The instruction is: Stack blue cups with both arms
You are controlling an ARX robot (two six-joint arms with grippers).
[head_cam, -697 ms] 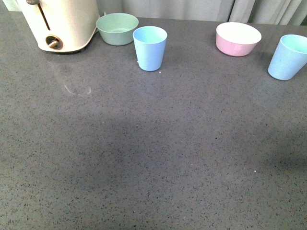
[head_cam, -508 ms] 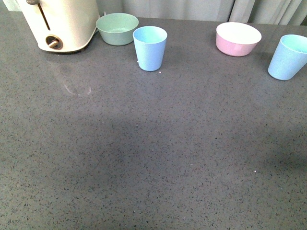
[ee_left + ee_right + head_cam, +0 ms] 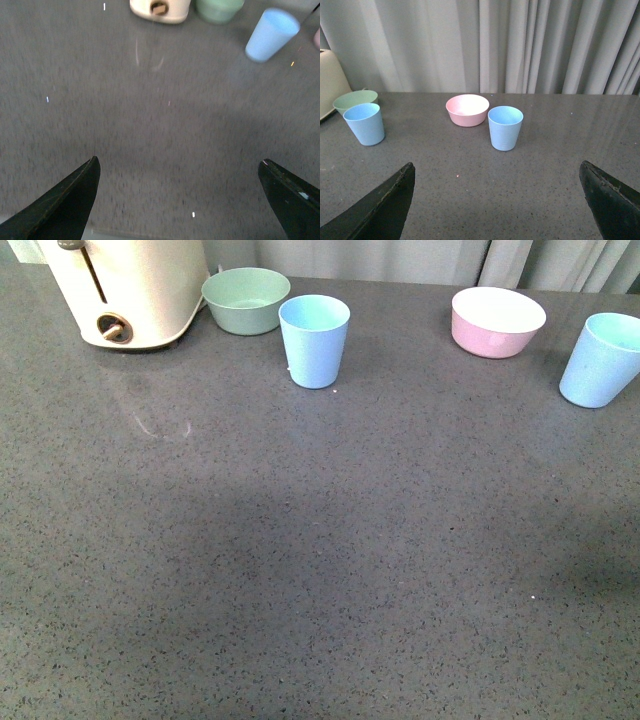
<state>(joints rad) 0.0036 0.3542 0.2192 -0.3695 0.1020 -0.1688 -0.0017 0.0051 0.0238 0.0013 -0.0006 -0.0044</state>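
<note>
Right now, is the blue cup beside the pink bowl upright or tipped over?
Upright: the blue cup stands on its narrow base on the counter, open rim up, next to the pink bowl.

The left black angular gripper [image 3: 178, 160] hangs tilted down over the grey speckled table [image 3: 165, 125], close to its near edge, jaws spread wide with nothing between them; the right black angular gripper [image 3: 496, 163] faces the far edge, likewise spread and empty.
</note>
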